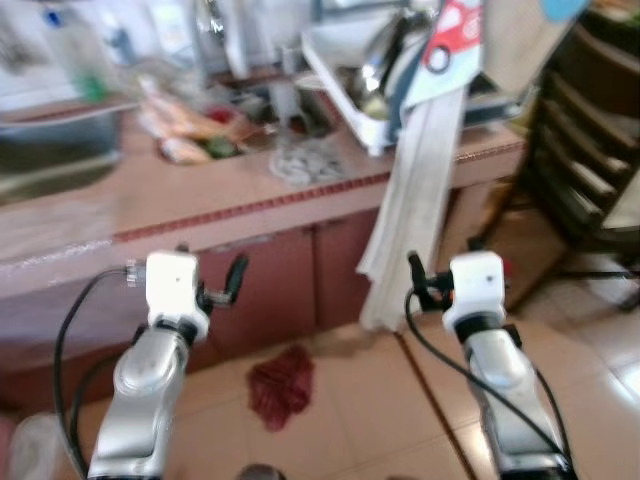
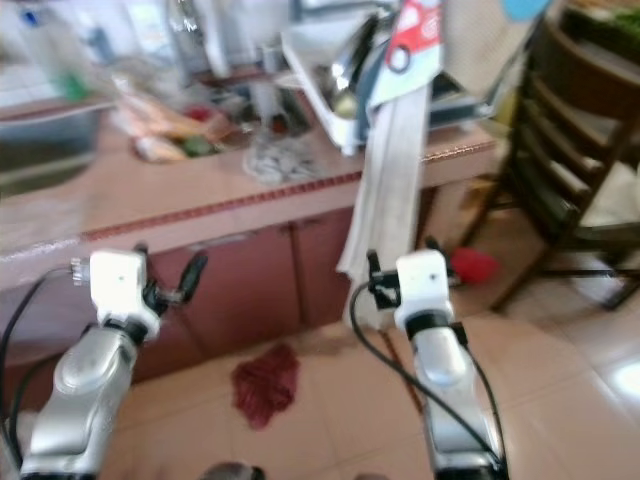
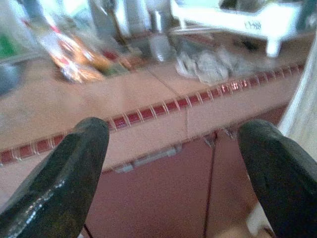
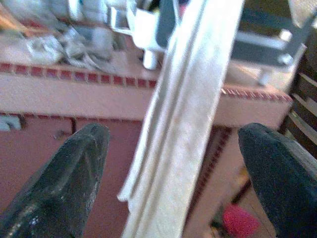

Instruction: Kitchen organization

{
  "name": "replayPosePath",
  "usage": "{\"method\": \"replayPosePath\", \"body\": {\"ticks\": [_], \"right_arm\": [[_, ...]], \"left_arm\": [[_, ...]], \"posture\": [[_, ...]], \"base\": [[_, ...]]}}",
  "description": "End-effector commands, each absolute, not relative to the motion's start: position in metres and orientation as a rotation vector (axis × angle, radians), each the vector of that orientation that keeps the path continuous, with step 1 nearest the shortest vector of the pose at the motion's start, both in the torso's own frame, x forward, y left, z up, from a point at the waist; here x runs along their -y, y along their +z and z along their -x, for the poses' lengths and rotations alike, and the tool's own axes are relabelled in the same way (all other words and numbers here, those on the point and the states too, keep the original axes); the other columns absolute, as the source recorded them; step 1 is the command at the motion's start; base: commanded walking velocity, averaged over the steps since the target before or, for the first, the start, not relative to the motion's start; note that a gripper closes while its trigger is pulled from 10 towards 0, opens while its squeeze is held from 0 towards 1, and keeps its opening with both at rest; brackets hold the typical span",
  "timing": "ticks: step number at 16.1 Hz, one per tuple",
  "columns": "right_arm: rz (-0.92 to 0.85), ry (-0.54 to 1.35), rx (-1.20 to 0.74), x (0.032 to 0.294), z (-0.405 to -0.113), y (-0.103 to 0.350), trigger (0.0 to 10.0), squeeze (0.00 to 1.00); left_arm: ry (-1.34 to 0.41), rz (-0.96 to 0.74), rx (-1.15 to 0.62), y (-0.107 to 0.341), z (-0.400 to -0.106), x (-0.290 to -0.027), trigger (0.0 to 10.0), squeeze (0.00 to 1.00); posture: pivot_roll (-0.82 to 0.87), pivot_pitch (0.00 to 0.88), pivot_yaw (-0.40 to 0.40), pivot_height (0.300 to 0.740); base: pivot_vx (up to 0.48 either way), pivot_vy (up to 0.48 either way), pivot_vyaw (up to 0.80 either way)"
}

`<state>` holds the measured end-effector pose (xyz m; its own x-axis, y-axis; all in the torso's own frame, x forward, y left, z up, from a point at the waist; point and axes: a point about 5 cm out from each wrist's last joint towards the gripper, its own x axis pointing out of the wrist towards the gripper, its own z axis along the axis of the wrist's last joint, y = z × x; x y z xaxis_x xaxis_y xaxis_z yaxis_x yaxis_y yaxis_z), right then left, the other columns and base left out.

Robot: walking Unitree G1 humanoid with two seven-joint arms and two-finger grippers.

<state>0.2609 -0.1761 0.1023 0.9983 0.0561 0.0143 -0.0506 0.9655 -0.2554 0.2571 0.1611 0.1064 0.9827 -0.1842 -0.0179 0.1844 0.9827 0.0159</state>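
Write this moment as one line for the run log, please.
phase: approach | left gripper: open, before counter | right gripper: open, facing hanging towel | floor: red rag

i count two grippers, the left gripper (image 3: 173,173) and the right gripper (image 4: 173,173), each with two black fingers spread apart. on the worktop (image 1: 200,190) i see one white dish rack (image 1: 345,85) at the right end and one crumpled grey cloth (image 1: 305,160) near the front edge. one long white towel (image 1: 420,190) hangs over that front edge. one red rag (image 1: 282,385) lies on the floor, and one dark wooden chair (image 1: 585,130) stands beyond the worktop's right end.
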Motion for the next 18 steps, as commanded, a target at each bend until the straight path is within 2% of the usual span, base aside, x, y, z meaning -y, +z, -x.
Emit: {"method": "replayPosePath", "body": {"ticks": [1, 3, 7, 11, 18], "right_arm": [[0.245, 0.043, 0.026, 0.177, -0.265, 0.103, 10.0, 0.00], [0.191, 0.055, 0.037, 0.177, -0.266, 0.105, 10.0, 0.00], [0.138, 0.057, 0.014, 0.170, -0.258, 0.099, 10.0, 0.00], [0.221, 0.012, 0.021, 0.166, -0.260, 0.099, 10.0, 0.00], [0.183, 0.035, 0.045, 0.162, -0.262, 0.102, 10.0, 0.00]], "left_arm": [[-0.177, -0.032, -0.023, 0.106, -0.256, -0.164, 10.0, 0.00], [-0.171, -0.032, -0.027, 0.106, -0.256, -0.166, 10.0, 0.00], [-0.173, 0.003, -0.034, 0.103, -0.253, -0.164, 10.0, 0.00], [-0.198, 0.025, -0.034, 0.102, -0.254, -0.163, 10.0, 0.00], [-0.152, 0.027, -0.024, 0.103, -0.257, -0.165, 10.0, 0.00]], "posture": [[-0.02, 0.000, 0.048, 0.740], [-0.01, 0.000, 0.048, 0.740], [-0.01, 0.000, 0.050, 0.740], [-0.01, 0.000, 0.051, 0.740], [-0.01, 0.000, 0.041, 0.740]], "base": [[0.000, 0.000, 0.80], [0.000, 0.000, 0.80], [0.000, 0.480, 0.00], [0.000, 0.480, 0.00], [0.000, 0.480, 0.00]]}}
